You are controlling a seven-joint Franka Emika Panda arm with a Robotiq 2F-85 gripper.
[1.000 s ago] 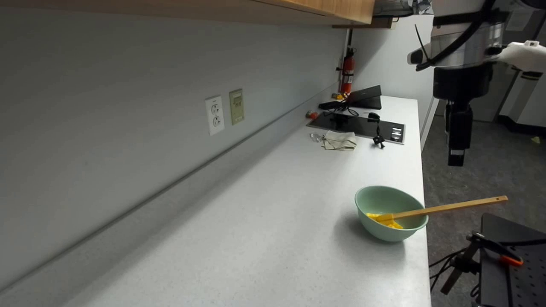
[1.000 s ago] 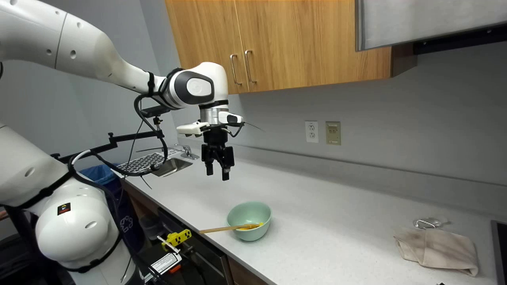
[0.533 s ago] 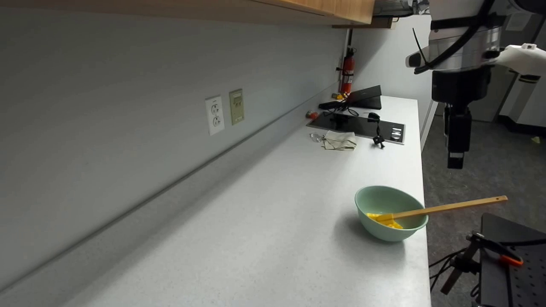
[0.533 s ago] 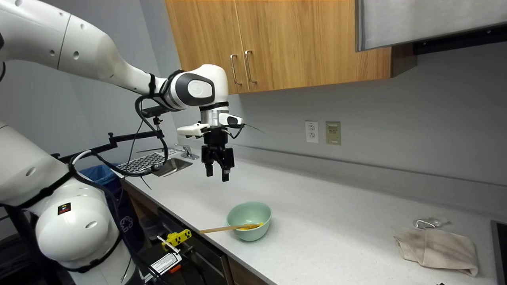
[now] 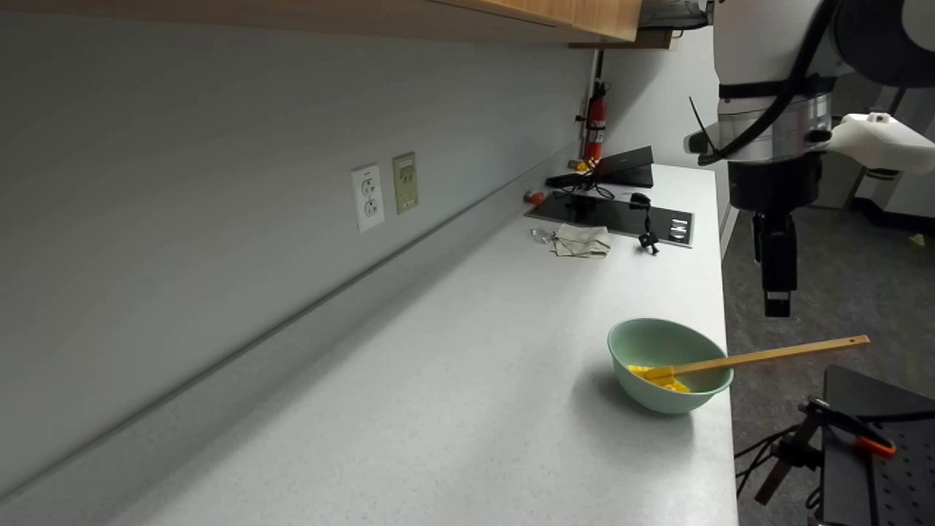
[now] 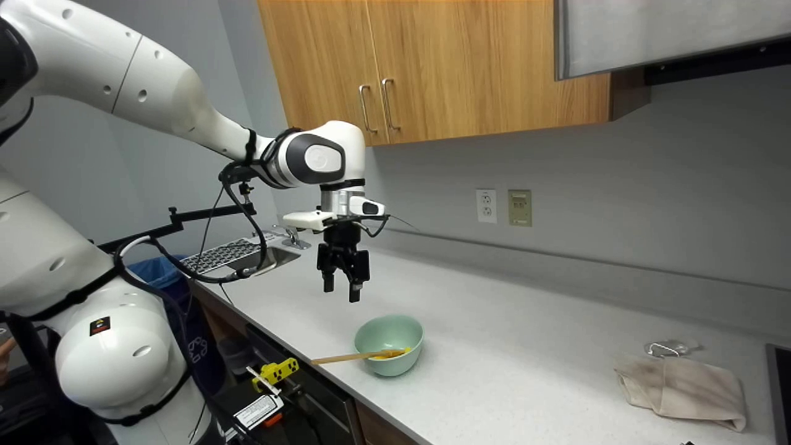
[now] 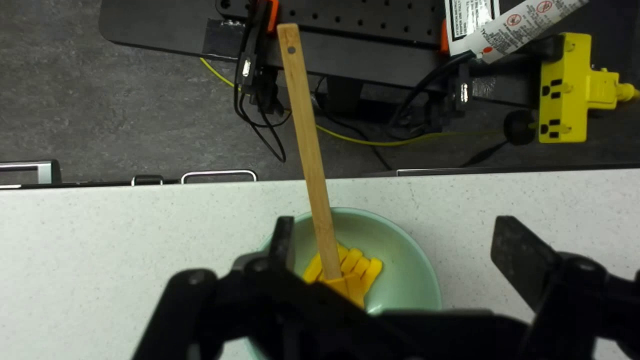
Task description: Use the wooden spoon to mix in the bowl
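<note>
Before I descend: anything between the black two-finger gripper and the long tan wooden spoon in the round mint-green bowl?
Nothing visible. The open gripper hangs above the spoon, a gap showing between them in both exterior views; the bowl sits underneath.

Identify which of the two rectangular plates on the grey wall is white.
The white rectangular outlet plate, the left-hand one in both exterior views, with two stacked sockets. The tan rectangular plate beside it is darker.
</note>
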